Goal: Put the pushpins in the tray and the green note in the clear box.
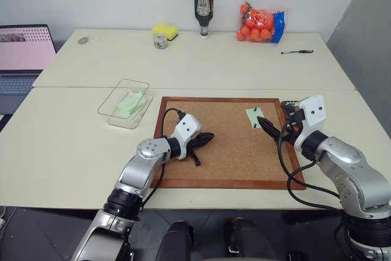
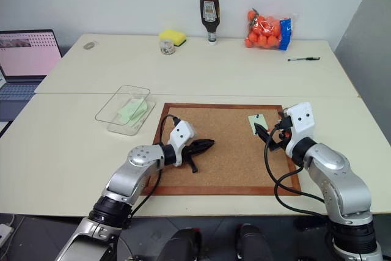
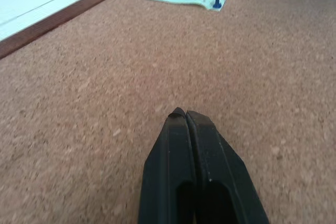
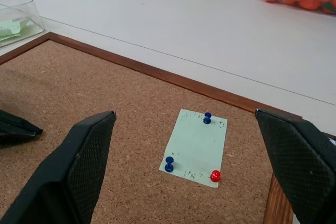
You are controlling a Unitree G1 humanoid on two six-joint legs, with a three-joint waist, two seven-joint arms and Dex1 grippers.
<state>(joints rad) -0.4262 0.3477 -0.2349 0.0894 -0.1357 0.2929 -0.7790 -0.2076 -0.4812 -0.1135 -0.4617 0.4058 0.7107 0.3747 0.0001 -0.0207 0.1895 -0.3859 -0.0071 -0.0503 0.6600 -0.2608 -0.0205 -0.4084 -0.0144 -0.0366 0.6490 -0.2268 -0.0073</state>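
Left gripper (image 1: pixel 204 140): fingers pressed together with nothing between them, over the bare cork at the near-left part of the corkboard (image 1: pixel 226 169); the tips point across the board toward the pinned note.
Right gripper (image 4: pixel 191 166): jaws spread wide and empty, hovering at the board's right edge with the pinned note straight ahead between the two fingers; touching nothing.
Green note (image 4: pixel 193 146): lies flat on the cork near the board's far-right corner, just inside the wooden frame.
Pushpins (image 4: pixel 169 164): three stand in the note, two dark blue and one red; a blue one and the red one at the nearer edge, the other blue one at the far edge.
Clear box (image 1: pixel 116 112): on the table just left of the board's far-left corner, with pale green paper lying inside it.
Laptop (image 1: pixel 23 50): open at the far left edge, screen lit; no text readable.
Far table edge: a small jar (image 1: pixel 160 41), a yellow sponge (image 1: pixel 165 30), a dark sauce bottle (image 1: pixel 203 3) standing on its cap with an unreadable label, a bag of orange fruit (image 1: pixel 259 24), and a pen (image 1: pixel 297 51) to the right.
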